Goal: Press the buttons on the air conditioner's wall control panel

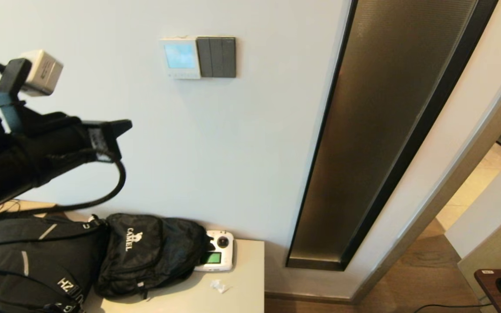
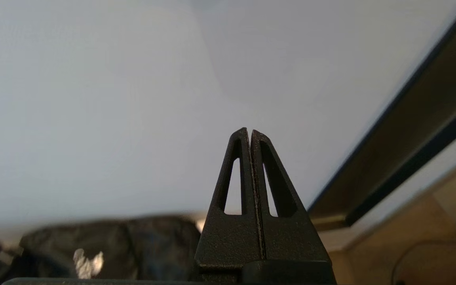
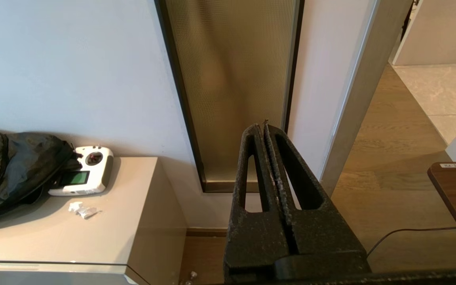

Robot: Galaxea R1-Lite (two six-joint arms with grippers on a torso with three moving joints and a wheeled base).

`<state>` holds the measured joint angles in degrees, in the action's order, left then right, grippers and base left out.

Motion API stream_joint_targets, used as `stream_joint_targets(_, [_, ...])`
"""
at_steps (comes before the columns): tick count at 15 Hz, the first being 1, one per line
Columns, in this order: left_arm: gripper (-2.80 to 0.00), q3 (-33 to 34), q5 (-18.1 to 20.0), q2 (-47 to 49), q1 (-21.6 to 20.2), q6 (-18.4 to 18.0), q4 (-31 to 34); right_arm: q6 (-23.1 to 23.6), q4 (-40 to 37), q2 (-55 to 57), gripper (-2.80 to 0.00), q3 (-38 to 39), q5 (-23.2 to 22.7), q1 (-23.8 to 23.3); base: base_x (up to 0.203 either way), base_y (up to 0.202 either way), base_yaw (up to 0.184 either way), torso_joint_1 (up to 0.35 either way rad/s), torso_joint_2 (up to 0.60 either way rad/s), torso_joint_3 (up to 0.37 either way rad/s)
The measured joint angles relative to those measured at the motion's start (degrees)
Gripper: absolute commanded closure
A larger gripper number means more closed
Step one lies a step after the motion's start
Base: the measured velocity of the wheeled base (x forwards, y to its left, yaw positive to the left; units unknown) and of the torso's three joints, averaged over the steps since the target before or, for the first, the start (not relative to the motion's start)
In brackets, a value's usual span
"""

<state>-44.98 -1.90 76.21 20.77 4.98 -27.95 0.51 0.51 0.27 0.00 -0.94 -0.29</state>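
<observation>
A: Buttons (image 1: 184, 75) are seen as a tiny pale row under the glowing screen of the white square wall control panel (image 1: 180, 58); smooth dark rocker switches (image 1: 218, 57) sit touching its right side.

B: Left gripper (image 2: 249, 132) is raised well below-left, fingers pressed together; a narrow tip could be slid onto the rockers. Right gripper (image 3: 263, 125) is parked low, closed.

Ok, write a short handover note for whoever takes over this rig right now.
Left claw: shut, empty, raised at the robot's left, short of the wall and below the panel.
Right claw: shut, empty, held low over the floor.
Control panel: on the wall, screen glowing pale blue, beside the dark switch plate.
Buttons: along its bottom edge.
Done: nothing visible.
Left: bring the left claw up and press.
</observation>
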Motion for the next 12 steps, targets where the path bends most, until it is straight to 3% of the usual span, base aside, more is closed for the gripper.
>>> stream_joint_targets(4, [0.00, 20.17, -2.00, -17.56, -1.22, -0.03, -0.81, -0.02, 0.00, 0.00, 0.00, 0.00, 0.00, 0.02, 0.000, 0.000, 0.000, 0.000, 0.00, 0.000])
stream_joint_targets(7, [0.00, 28.84, -8.25, -29.95, -2.77, -0.17, 1.77, -0.02, 0.00, 0.00, 0.00, 0.00, 0.00, 0.00, 0.000, 0.000, 0.000, 0.000, 0.00, 0.000])
stream_joint_targets(9, [0.00, 32.15, -13.40, -38.36, -3.99, -0.22, 7.94, 0.00, 0.00, 0.00, 0.00, 0.00, 0.00, 0.05, 0.000, 0.000, 0.000, 0.000, 0.00, 0.000])
stream_joint_targets(12, [0.00, 33.69, -15.92, -49.43, -9.12, -0.77, 20.23, -0.02, 0.00, 0.00, 0.00, 0.00, 0.00, 0.02, 0.000, 0.000, 0.000, 0.000, 0.00, 0.000])
